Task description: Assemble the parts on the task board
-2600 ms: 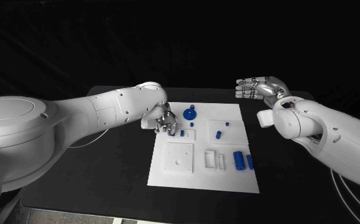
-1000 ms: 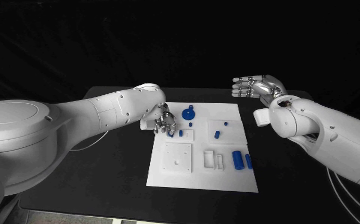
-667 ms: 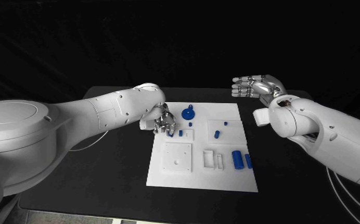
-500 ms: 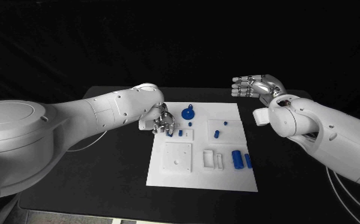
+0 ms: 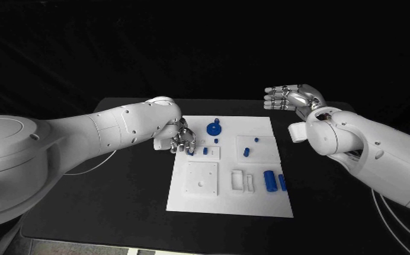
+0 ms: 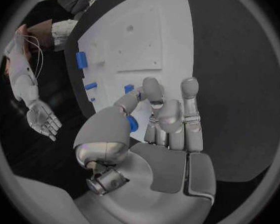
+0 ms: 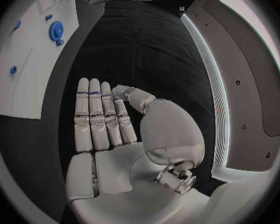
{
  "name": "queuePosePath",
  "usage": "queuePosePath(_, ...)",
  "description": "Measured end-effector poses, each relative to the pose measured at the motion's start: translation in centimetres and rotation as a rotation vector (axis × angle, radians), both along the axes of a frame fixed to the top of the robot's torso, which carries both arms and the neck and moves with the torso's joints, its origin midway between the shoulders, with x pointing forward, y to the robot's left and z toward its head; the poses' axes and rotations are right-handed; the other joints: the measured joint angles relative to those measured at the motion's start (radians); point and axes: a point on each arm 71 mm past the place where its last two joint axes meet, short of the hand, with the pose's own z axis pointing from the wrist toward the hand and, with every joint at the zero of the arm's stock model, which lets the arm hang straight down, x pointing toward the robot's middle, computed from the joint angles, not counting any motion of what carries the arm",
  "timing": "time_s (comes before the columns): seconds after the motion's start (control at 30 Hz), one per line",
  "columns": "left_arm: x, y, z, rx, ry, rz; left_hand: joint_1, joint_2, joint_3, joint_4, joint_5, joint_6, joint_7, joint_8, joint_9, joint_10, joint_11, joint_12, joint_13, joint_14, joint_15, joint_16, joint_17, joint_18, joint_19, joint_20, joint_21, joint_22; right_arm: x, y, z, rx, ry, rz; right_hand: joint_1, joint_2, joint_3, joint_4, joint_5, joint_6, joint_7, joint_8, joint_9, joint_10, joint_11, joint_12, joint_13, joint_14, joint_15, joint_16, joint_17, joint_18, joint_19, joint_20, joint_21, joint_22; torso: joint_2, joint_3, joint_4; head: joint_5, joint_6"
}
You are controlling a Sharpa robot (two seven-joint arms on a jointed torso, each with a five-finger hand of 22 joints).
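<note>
Change: left hand (image 5: 178, 139) has shifted slightly left, still over the task board (image 5: 232, 198).
Left fingers: pinching a small blue part (image 6: 132, 123).
Right hand (image 5: 292, 98): upper right, fingers released, grasping nothing.

The left arm reached in with its hand (image 5: 179, 140) turned down, fingers (image 6: 171, 119) curled together and the thumb pressed against them. The right hand (image 5: 292, 99) hung raised and apart, palm open, fingers (image 7: 97, 115) straight and side by side

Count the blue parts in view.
8 parts: a disc, a small peg below it, two at the left hand, one seemingly pinched, the other beside it, two pegs further right, and two cylinders nearest the robot. The hand may hide more.
</note>
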Motion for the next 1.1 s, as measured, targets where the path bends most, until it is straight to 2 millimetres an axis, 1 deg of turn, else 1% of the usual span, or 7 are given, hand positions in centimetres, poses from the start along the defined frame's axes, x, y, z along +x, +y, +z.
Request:
queuePosePath(0.2,-0.10,-0.02,0.03,-0.014,-0.008,0.010,0.000,0.000,0.000,0.000,0.000,0.000,0.000,-0.001,0.000,0.000,0.000,0.000,0.000,0.000,0.000,0.000,0.000,0.000,0.000,0.000,0.000,0.000,0.00,-0.01,-0.01,0.000,0.001,0.000,0.000,0.000,0.000,0.000,0.000,0.000,0.000,0.000,0.000,0.000,0.000,0.000,0.000,0.000,0.000,0.000,0.000,0.000,-0.007,0.000,0.010,-0.003,0.000,0.0005,-0.0002,0.000,0.000)
queuePosePath(0.27,-0.09,-0.06,0.04,-0.020,-0.011,0.014,0.001,-0.001,0.000,0.000,0.000,0.000,0.000,-0.002,0.000,0.000,0.000,0.000,0.000,0.000,0.000,0.000,0.000,0.000,0.000,0.000,0.000,0.000,0.01,0.00,-0.01,0.000,0.001,0.000,0.000,0.000,0.000,0.000,0.000,0.000,0.000,0.000,0.000,-0.004,0.004,0.000,0.000,0.000,0.000,0.000,0.000,0.000,-0.007,0.000,0.010,-0.003,0.000,0.0005,-0.0007,0.000,0.000)
queuePosePath(0.4,-0.03,-0.12,0.07,-0.030,-0.016,0.024,0.001,-0.001,0.000,0.000,0.000,0.000,0.000,-0.004,0.000,0.000,0.000,0.000,0.000,0.000,0.000,0.000,0.000,0.000,0.000,0.000,0.000,0.000,0.01,0.02,-0.02,0.000,0.001,0.000,0.000,0.000,0.000,0.000,0.000,0.000,0.000,0.000,0.000,-0.004,0.004,0.000,0.000,0.000,0.000,0.000,0.000,0.000,-0.007,0.000,0.010,-0.003,0.001,0.0005,-0.0019,0.000,0.001)
queuePosePath(0.53,0.05,-0.22,0.10,-0.040,-0.022,0.033,0.001,-0.001,0.000,0.000,0.000,0.000,0.000,0.000,0.000,0.000,0.000,0.000,0.001,0.004,-0.004,0.000,0.001,0.000,0.000,0.000,0.000,0.000,0.02,0.03,-0.03,0.000,0.002,0.000,0.000,0.000,0.000,0.000,0.000,0.000,0.000,0.000,0.000,-0.004,0.004,0.000,0.000,0.000,0.000,0.000,0.000,0.000,-0.007,0.000,0.010,-0.003,0.001,0.0006,-0.0019,0.001,0.001)
queuePosePath(1.1,0.40,-0.45,0.14,-0.054,-0.026,0.052,0.001,-0.001,-0.001,-0.001,0.002,0.000,0.000,0.000,0.000,0.000,0.000,0.000,0.001,0.004,-0.004,0.000,0.001,0.000,0.000,0.000,0.000,0.000,0.03,0.11,-0.06,0.000,0.004,0.001,0.000,0.000,0.000,0.000,0.000,0.000,0.000,0.000,0.000,-0.004,0.004,0.000,-0.001,0.000,0.000,0.000,0.000,0.000,-0.007,0.000,0.010,-0.003,0.001,0.0002,-0.0016,0.000,0.001)
